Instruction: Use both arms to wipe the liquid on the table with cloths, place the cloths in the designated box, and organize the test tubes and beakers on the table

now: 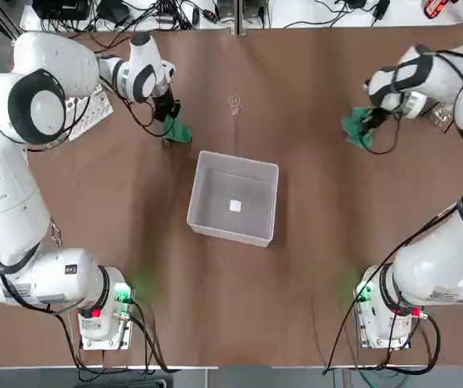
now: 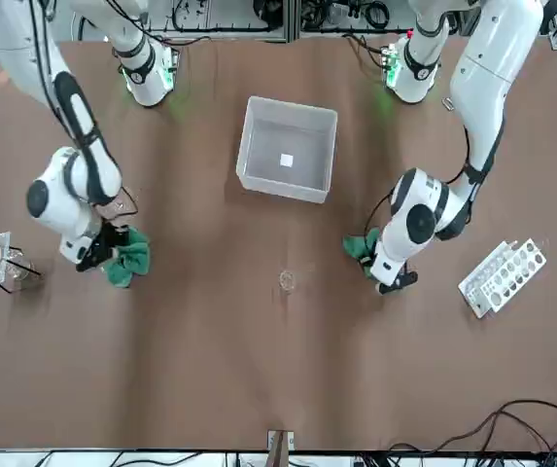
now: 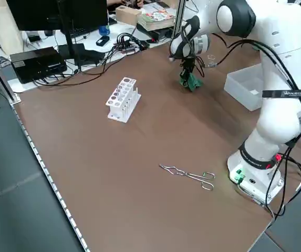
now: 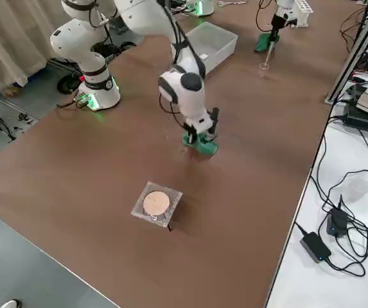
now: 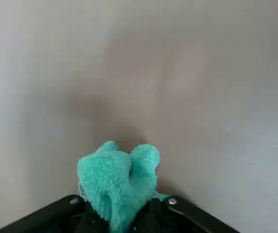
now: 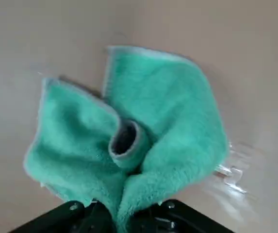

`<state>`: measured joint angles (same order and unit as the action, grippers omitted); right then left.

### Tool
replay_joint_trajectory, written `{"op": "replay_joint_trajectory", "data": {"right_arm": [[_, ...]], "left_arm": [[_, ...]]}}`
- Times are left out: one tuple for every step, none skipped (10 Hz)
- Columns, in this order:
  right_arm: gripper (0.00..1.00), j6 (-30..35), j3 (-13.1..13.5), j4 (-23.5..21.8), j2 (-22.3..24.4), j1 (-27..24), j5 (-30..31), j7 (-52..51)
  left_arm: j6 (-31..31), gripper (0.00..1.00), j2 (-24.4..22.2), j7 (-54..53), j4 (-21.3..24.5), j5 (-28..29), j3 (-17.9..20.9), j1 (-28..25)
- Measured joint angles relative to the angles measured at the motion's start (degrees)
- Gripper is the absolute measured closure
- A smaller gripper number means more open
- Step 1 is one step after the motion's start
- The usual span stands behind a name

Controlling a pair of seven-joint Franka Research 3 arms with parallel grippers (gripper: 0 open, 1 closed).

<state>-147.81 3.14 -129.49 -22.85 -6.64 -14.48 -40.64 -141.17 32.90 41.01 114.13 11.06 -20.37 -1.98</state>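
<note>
No text, brand or number can be read with certainty. Pale lettering too small to make out runs along a dark band (image 3: 284,94) on the left arm (image 3: 281,118). In the top view, that arm also bears a small dark plate (image 1: 71,269) and a fine-print label (image 1: 21,290), both illegible. Another fine-print label (image 1: 445,293) on the right arm (image 1: 437,263) is equally illegible. The cover of the top book (image 3: 158,12) shows coloured print, its words too small to tell.

two green cloths (image 1: 178,131), one bin (image 1: 233,198)
</note>
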Motion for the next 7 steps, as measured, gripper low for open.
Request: {"op": "replay_joint_trajectory", "data": {"right_arm": [[0.92,0.05,0.17,0.25,-0.11,-5.18,-0.02,-6.65],[0.92,0.05,0.31,1.30,-0.60,-9.45,-0.02,-12.41],[0.92,0.53,0.33,3.78,-1.86,-12.07,-0.02,-16.35],[0.92,2.55,0.23,7.05,-3.64,-12.47,-0.02,-17.80],[0.92,4.59,-0.40,9.77,-5.28,-11.47,-0.03,-17.77],[0.92,5.24,-0.77,11.27,-6.27,-8.84,-0.07,-15.79],[0.92,5.53,-0.91,11.66,-6.45,-5.23,-0.09,-11.92]], "left_arm": [[0.01,0.91,-2.31,-1.28,2.84,0.00,2.94,-0.03],[0.01,0.91,-4.73,-4.04,5.95,0.00,6.33,-0.08],[0.01,0.91,-7.03,-7.67,9.24,0.00,10.19,-0.13],[0.00,0.91,-9.28,-11.59,12.67,0.01,14.34,-0.20],[-0.11,0.91,-11.53,-15.72,16.34,0.04,18.79,-0.29],[-0.76,0.91,-13.66,-19.70,20.18,0.08,23.23,-0.44],[-2.00,0.91,-15.51,-23.33,23.69,0.12,27.39,-0.59]]}}
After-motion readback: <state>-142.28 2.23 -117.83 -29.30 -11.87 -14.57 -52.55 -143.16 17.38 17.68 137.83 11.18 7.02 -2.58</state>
